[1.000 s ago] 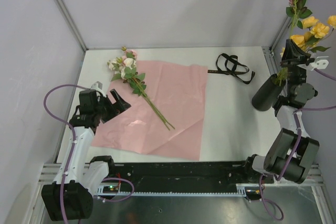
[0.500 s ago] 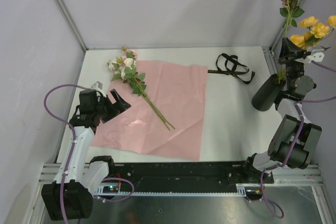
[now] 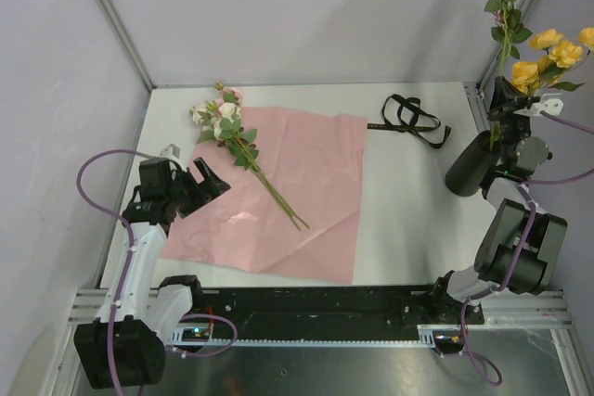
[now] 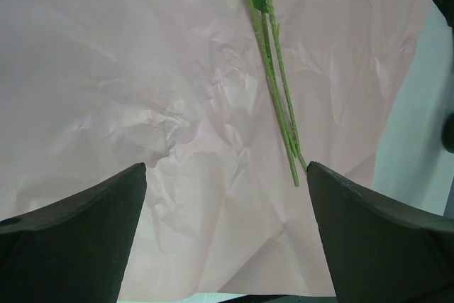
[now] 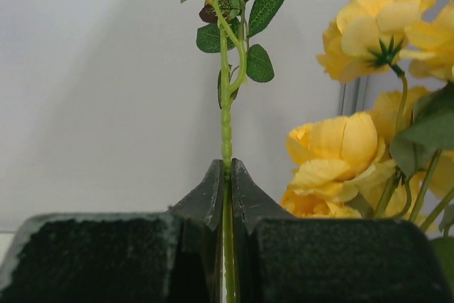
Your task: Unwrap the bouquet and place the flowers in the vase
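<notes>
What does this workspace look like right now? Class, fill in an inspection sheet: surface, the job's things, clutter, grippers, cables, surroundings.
Surface: white table, pink paper sheet spread flat on it.
Job's things: white and pink flowers lie across the sheet; dark vase at the right edge; yellow flowers above its mouth, apparently standing in it.
Clutter: black ribbon loose at the far side, beside the sheet.
Grippers: left gripper open, over the sheet, empty; right gripper shut on an upright pink-bloom stem over the vase.
Cables: purple cables loop off both arms.
Surroundings: plain grey walls, metal frame posts.
</notes>
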You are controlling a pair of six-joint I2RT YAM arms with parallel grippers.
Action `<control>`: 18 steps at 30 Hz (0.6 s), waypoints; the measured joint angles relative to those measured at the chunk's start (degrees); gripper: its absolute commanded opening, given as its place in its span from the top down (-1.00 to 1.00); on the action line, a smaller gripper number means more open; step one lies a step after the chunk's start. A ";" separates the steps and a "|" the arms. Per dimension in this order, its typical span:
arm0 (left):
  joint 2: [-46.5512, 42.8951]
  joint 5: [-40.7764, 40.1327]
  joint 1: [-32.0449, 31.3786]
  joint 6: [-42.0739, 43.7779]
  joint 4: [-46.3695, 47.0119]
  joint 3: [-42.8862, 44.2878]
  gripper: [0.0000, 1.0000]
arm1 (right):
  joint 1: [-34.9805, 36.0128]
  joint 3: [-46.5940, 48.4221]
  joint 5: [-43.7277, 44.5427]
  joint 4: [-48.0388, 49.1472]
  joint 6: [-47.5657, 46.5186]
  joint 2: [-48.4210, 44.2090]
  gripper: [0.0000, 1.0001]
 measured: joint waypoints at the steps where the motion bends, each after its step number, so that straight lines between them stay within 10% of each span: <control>1: 0.04 0.00 0.11 -0.02 0.00 0.00 -0.99 | -0.02 -0.37 0.15 0.00 -0.15 0.04 1.00; 18: 0.61 0.17 0.72 0.00 0.00 0.00 -0.99 | -0.83 -10.25 6.45 0.02 -1.40 -4.13 0.80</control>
